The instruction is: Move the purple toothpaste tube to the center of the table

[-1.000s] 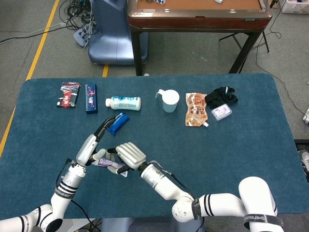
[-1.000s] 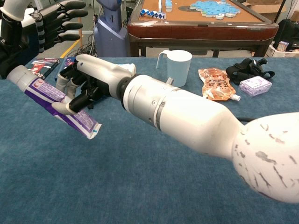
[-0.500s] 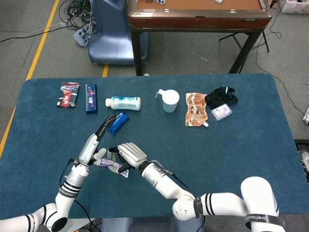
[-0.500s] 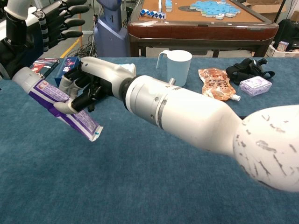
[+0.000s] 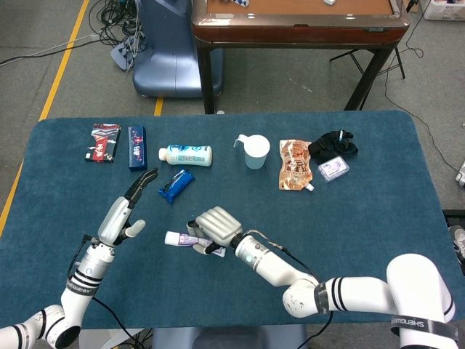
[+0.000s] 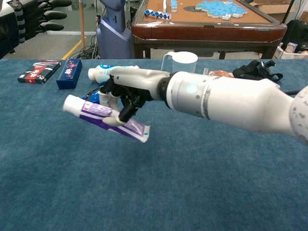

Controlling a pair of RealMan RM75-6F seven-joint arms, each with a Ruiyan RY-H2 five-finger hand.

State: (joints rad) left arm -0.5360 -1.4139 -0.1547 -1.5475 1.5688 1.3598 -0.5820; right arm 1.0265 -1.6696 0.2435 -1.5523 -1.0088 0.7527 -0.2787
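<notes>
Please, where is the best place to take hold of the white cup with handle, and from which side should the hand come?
The white cup stands upright with its mouth open, its handle toward the bottle. Probably grip the body from the near side, fingers wrapping its round wall; the thin handle looks small for these fingers.

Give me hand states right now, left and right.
Left hand: open, fingers apart, holding nothing.
Right hand: fingers closed on the purple toothpaste tube, holding it above the table.
</notes>
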